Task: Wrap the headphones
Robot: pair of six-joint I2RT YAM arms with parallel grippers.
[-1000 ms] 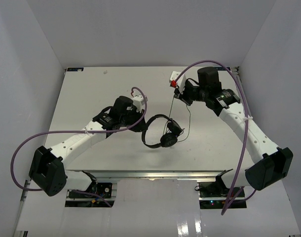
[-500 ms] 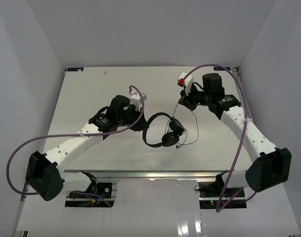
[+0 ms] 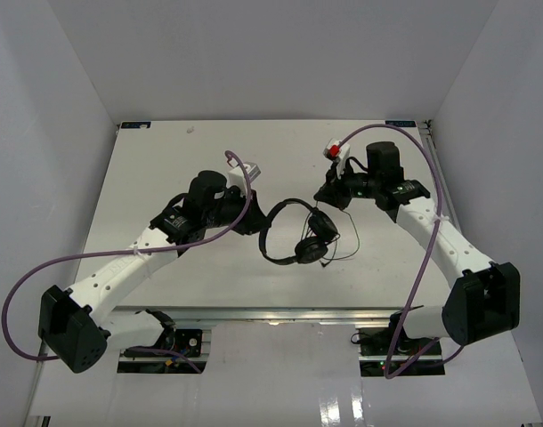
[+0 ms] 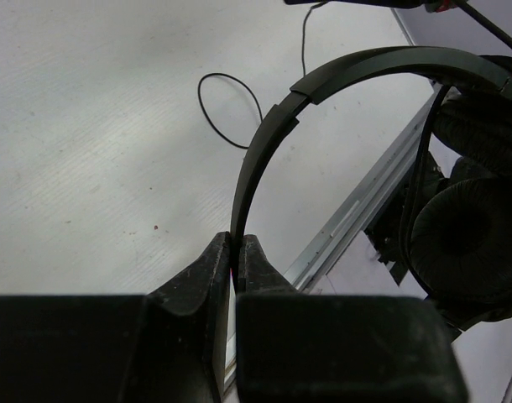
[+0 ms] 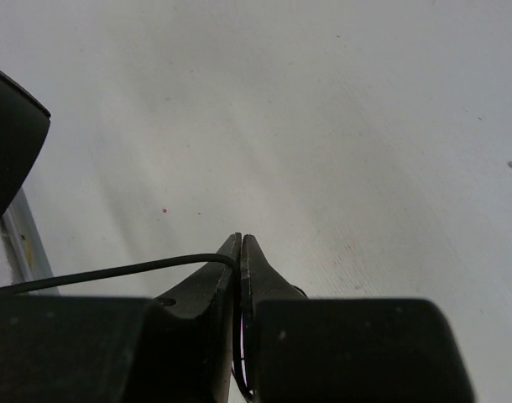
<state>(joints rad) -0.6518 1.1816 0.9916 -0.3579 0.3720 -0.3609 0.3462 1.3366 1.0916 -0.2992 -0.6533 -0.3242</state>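
Left gripper [image 4: 236,252] clamps headphones [image 4: 269,126] by headband; right gripper [image 5: 240,252] pinches cord [image 5: 113,269].

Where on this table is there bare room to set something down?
Bare: the table at its far-left corner, and the near-right patch between headphones and right arm. Crowded: the middle, where left gripper pinches the headband and right gripper the cord.

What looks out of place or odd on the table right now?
Nothing damaged or spilled. The headphones look intact; their cord trails in a loose loop beside the ear cups, unwrapped. The left gripper pinches the headband, the right gripper the cord.
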